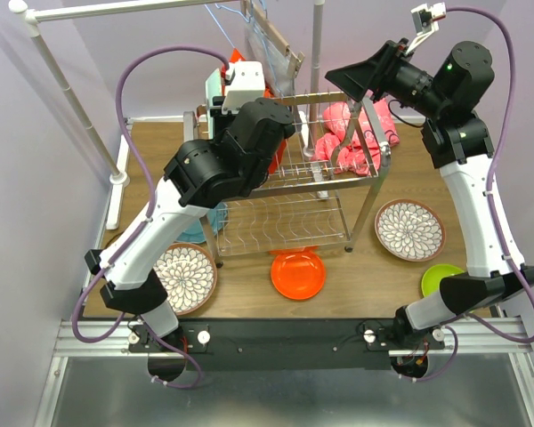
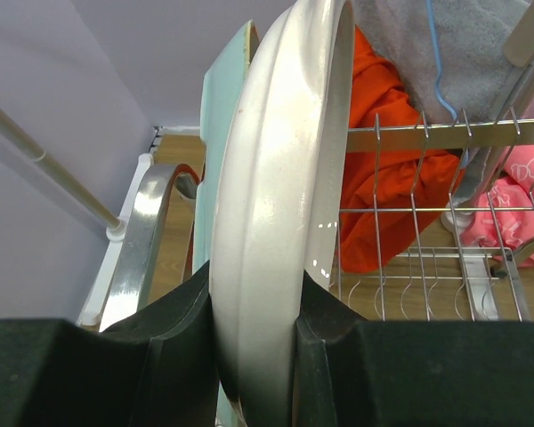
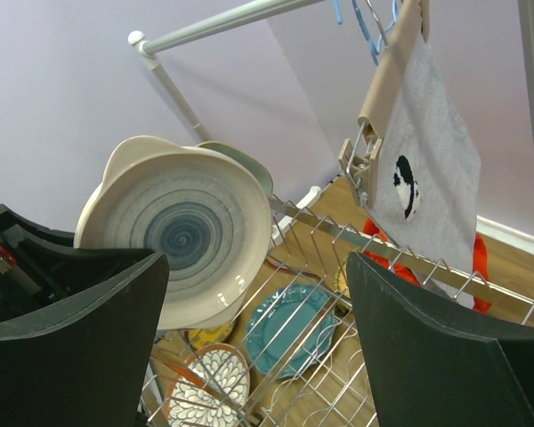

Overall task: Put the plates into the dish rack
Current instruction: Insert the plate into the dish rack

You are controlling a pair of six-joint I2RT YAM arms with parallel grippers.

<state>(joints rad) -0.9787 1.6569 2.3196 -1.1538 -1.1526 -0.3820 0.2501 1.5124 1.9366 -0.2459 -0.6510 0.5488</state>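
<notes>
One plate point(image 2: 276, 178), white with a grey-blue spiral face, stands on edge in the left end effector point(image 2: 254, 311), whose fingers are clamped across its lower rim. A mint plate point(image 2: 222, 116) stands just behind it on the outer side of that end effector; whether the two touch cannot be told. The upper shelf of the dish rack point(image 2: 427, 133) lies below and ahead of the clamped fingers. The right end effector point(image 3: 258, 338) hangs with jaws wide apart, holding nothing, high above the shelf and well apart from the held plate.

Handling, as judged: the plate is glazed, rigid and fairly heavy, slippery at the rim and liable to chip against wire. The rim is the proper hold, with the plate kept upright so that its edge drops between the wires.

Not established: whether the plate's bottom edge sits in a slot, since the fingers cover it, and whether the mint plate rests in one. A teal plate point(image 1: 200, 229), far below the left end effector, is mostly covered by the arm
</notes>
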